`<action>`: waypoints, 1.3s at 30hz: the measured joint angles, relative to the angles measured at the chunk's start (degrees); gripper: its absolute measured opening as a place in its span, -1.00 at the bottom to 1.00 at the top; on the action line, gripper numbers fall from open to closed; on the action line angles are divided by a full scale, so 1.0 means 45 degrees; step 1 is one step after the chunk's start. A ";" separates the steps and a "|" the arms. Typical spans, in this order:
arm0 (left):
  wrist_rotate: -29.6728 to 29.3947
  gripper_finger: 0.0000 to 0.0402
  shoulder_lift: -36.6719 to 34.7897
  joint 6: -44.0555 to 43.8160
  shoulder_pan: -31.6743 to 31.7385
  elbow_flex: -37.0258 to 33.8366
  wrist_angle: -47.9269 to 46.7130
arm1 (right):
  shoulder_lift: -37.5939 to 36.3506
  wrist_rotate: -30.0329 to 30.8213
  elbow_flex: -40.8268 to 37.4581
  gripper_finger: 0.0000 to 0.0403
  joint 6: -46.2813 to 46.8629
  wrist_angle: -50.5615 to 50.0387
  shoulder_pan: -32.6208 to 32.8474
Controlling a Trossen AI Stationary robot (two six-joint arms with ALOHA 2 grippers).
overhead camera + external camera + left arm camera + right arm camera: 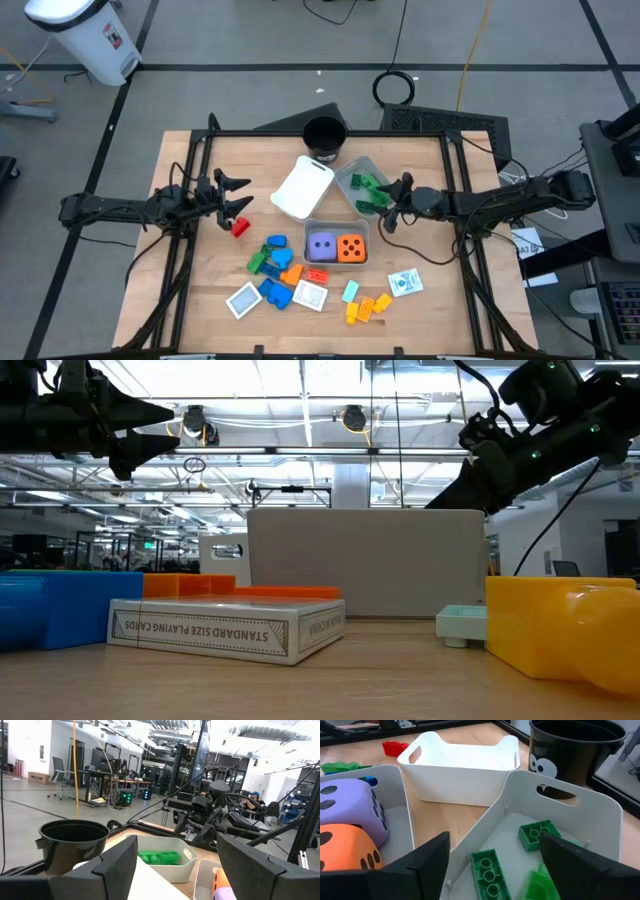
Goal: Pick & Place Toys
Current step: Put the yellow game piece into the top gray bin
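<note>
Green blocks (489, 872) lie loose in the grey tray (352, 173) right of centre in the high view, and the right gripper (388, 193) hangs over that tray's right edge, fingers spread, nothing between them. Purple die (321, 246) and orange die (350, 248) sit side by side in the tray just below. Over at centre-left, the left gripper (232, 193) hovers with fingers parted and empty above a red block (240, 227). Blue, orange and yellow blocks (364, 309) lie scattered along the lower table.

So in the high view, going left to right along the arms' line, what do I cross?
Left tool, open → red block → white tray → grey tray with green blocks → right tool, open over that tray.
</note>
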 joint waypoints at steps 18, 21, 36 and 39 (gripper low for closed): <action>-0.0001 0.39 -0.0003 0.0005 0.0001 0.0000 0.0000 | 0.0617 -0.2846 -0.0010 0.37 -0.0079 0.1208 0.6253; 0.0000 0.38 -0.0005 0.0004 0.0003 0.0000 0.0005 | 0.1656 -0.1827 -0.0010 0.37 0.0320 0.2096 0.7976; 0.0003 0.39 -0.0005 0.0002 0.0001 0.0000 0.0003 | 0.6837 -0.2252 0.3007 0.36 0.0604 -0.0505 0.9717; 0.0002 0.39 -0.0005 0.0004 0.0004 0.0000 0.0001 | 0.7101 -0.2244 0.3007 0.30 0.0606 -0.0581 0.9717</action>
